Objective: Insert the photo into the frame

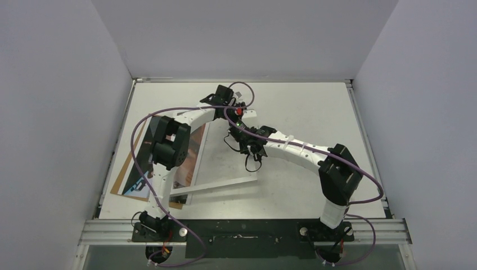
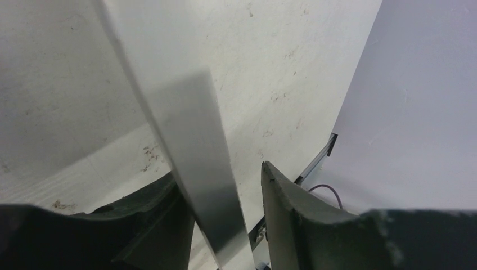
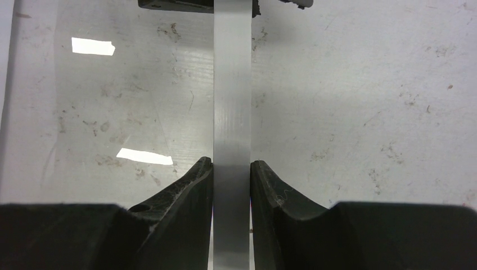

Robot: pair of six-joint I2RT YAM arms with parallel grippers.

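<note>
Right wrist: right end effector (image 3: 232, 166) clamps white rectangular picture frame (image 3: 232, 84)
Left end effector (image 2: 219, 171): open astride rail
Handling: rigid, fragile; hold rails

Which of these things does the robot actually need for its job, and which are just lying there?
For the job: the frame, clamped by the right gripper, left gripper open around its bar; the photo.
Also needed: the brown backing board under the photo.

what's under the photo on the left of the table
A brown board lies under the photo, its edge showing on the left and near sides. The rest is hidden by the photo and the left arm.
</note>
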